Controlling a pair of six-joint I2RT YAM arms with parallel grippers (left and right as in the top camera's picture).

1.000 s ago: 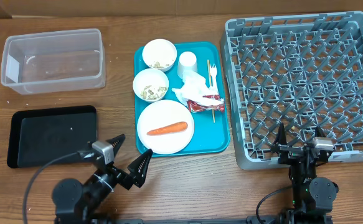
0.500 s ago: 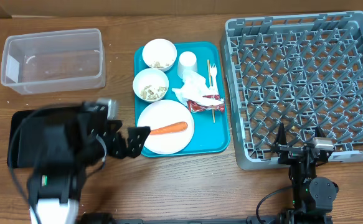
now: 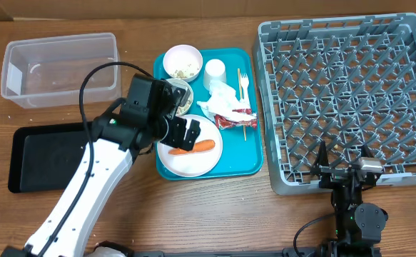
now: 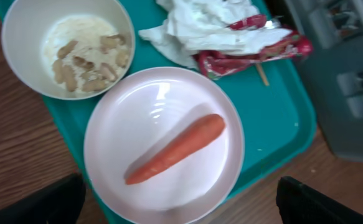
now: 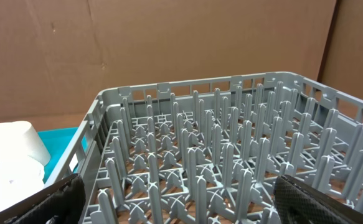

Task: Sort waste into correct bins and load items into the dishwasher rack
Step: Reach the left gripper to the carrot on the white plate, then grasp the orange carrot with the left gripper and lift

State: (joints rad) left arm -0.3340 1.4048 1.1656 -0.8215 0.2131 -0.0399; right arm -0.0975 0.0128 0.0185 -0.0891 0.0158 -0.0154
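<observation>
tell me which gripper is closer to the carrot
Left. The left gripper hangs open right over the carrot on the plate; the right gripper is far off to the right, at the rack's near edge.

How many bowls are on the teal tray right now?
2. The far bowl sits at the tray's back left corner; the near bowl is just in front, behind the plate, partly covered by the left arm overhead.

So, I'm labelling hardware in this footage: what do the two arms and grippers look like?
Left arm: white links, black joints, a looping black cable. Left gripper: black and tapered. Right arm: black, small grey block on top. Right gripper: black too.
</observation>
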